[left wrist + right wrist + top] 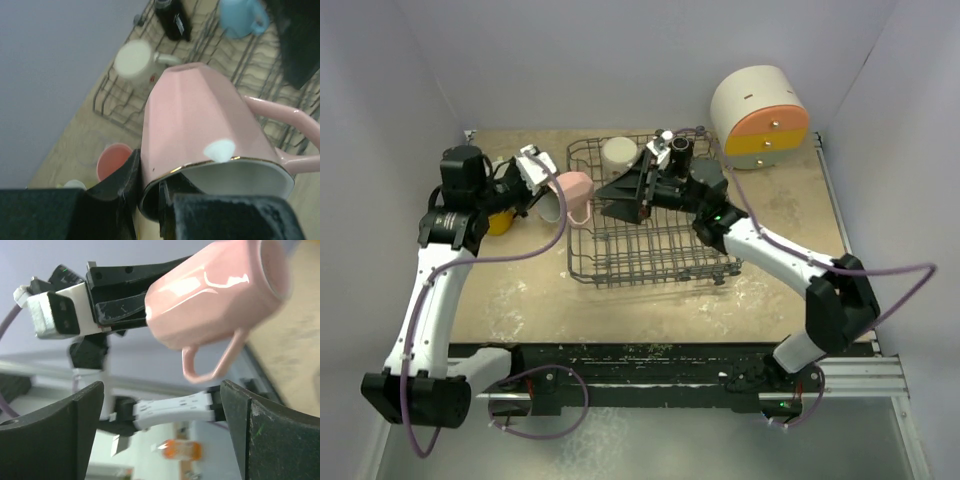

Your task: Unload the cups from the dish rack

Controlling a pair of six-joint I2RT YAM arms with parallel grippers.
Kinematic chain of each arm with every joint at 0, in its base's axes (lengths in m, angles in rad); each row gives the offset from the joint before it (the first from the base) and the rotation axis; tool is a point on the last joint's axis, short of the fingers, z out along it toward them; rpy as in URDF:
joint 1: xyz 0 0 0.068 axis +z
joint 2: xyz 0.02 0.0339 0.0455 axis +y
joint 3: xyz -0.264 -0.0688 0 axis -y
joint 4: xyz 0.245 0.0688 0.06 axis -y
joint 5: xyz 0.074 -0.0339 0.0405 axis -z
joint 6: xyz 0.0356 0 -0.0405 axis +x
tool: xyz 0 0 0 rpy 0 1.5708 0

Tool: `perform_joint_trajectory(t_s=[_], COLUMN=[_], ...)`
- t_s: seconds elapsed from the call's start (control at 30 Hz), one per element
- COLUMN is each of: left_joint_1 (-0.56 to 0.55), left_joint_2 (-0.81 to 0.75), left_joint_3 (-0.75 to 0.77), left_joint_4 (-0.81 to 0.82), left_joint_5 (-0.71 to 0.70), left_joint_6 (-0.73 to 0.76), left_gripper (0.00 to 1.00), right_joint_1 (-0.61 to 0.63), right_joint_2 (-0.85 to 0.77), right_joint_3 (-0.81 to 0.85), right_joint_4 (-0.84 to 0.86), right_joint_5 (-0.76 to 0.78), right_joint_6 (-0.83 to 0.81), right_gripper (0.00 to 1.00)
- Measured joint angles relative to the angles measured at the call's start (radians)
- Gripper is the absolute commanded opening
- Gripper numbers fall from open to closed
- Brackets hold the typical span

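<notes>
Slip risk: pink faceted ceramic mug (575, 190) hangs tilted with its mouth toward tabletop's (780, 225) near left corner, at left rim of dark grey wire dish rack (620, 262). Left jaws pinch only its lip. Right jaws wide open, clear of it. A swing could twist it loose or snag its handle on the wires.

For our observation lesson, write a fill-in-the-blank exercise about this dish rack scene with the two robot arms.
1. The mug held by the left gripper is ___ in colour.
2. The right gripper has its jaws ___.
3. The cream mug sits inside the ___.
4. The round white container has orange and ___ drawers.
Missing words: pink; open; dish rack; yellow.
</notes>
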Motion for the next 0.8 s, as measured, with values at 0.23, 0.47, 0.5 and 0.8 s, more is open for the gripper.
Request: perform_joint_trajectory(t_s=[0.23,0.47,0.5,0.8], left_joint_1=[0.008,0.008,0.008,0.008], left_joint_2=[0.132,0.208,0.230,0.480], left_joint_3=[0.014,0.047,0.057,0.097], left_joint_4=[-0.201,-0.347,-0.361,-0.415], left_joint_5=[-0.346,-0.557,-0.579,-0.714], left_joint_6=[0.094,0.150,0.154,0.151], left_gripper=[0.00,0.00,0.00,0.00], right_joint_1=[-0.172,-0.304,-0.314,-0.326], right_joint_2=[-0.180,-0.250,-0.249,-0.252], right_joint_3=[0.063,0.077,0.077,0.078], right_joint_4=[-0.526,-0.776,-0.799,-0.937], right_joint_5=[0.163,0.235,0.237,0.283], right_joint_6=[-0.394,-0.613,-0.628,-0.733], right_gripper=[1.00,0.99,0.98,0.98])
